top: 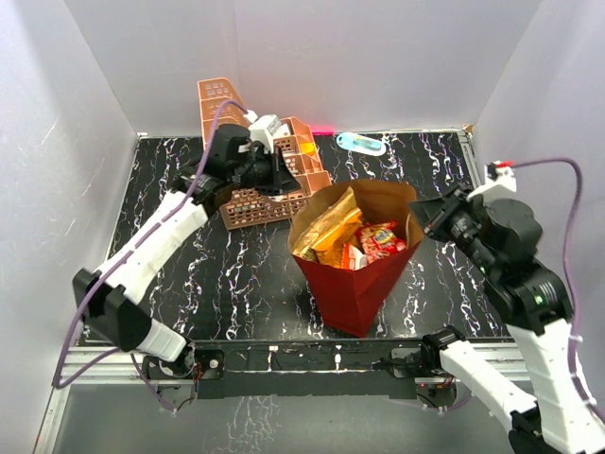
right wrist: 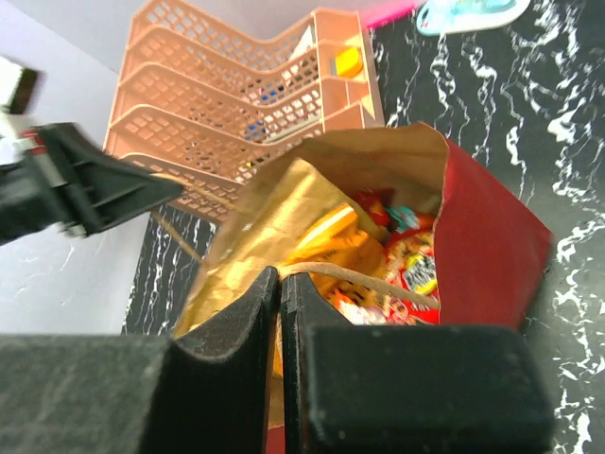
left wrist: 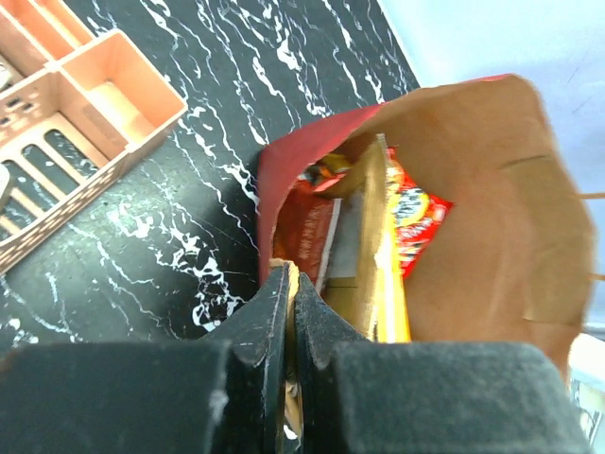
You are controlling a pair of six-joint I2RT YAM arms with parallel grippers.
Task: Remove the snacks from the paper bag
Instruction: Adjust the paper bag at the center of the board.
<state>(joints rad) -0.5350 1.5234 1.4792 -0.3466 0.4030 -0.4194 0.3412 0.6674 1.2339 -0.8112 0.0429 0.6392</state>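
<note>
Red paper bag [top: 354,284], one, upright mid-table [top: 236,284], mouth open, brown lining showing. Snacks [top: 350,236] all inside the bag: one tan-gold packet [top: 324,227], one orange packet [top: 342,248], at least two red packets [top: 383,238]; full tally not readable. Two grippers, both at the rim. Left gripper [left wrist: 291,279] pinched tight on a thin tan strip at the bag's left edge, paper or twine not distinguishable. Right gripper [right wrist: 281,276] clamped on the twine handle at the right rim, twine trailing from the fingertips. One peach rack [top: 260,206] behind left, one blue-green bottle [top: 363,144] at back, well apart from bag.
</note>
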